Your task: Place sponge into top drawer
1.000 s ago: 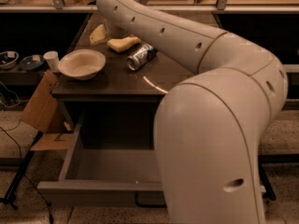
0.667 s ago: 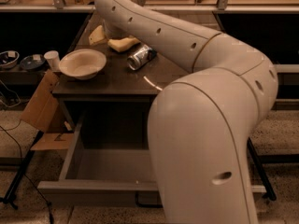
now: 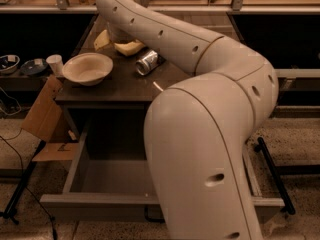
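Presumably light and squashy, the sponge (image 3: 129,47) lay far back on the bench (image 3: 125,85) beside the can (image 3: 146,62), best pinched across its middle; the end effector (image 3: 113,38) hovered just beside it, fully open.

The top drawer (image 3: 75,170) stands pulled out in the lower half of the frame. Its left part lies bare and open from above, while the robot's arm (image 3: 200,134), bulking through the centre and lower right, covers its right part. On the tabletop (image 3: 125,88) above it, the bowl (image 3: 87,68) at the left edge, the can (image 3: 147,62) near the middle and the sponge (image 3: 129,47) behind them crowd the upper left. Bare dark surface shows between bowl and can and along the front edge. The gripper (image 3: 106,40) sits at the upper left just beside the sponge, largely hidden behind the arm. A cardboard flap (image 3: 42,116) leans near the drawer's left wall.
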Controlling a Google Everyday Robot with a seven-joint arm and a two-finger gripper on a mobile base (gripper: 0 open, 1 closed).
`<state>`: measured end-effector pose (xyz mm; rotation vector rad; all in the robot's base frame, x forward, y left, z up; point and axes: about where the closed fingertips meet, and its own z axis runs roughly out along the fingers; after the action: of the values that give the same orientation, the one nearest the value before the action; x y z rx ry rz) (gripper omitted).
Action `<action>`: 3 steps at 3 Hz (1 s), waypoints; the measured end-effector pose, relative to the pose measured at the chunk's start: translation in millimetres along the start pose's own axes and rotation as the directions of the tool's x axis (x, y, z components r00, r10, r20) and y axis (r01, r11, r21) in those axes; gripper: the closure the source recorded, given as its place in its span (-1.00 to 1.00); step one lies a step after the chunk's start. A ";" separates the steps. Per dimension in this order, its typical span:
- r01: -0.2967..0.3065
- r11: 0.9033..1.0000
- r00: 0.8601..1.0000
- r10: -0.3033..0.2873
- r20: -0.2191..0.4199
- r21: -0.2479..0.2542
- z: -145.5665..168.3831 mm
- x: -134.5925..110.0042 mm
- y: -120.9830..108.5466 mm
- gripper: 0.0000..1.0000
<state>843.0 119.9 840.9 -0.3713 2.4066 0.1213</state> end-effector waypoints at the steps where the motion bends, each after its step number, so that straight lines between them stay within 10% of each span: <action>1: 0.000 1.000 1.000 0.000 -0.025 0.011 5.0 3.0 -0.4 -1.00; 3: 0.000 1.000 0.998 0.000 -0.055 0.014 10.8 6.0 -0.2 -0.64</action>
<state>845.5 120.3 828.8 -0.3726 2.4604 0.0951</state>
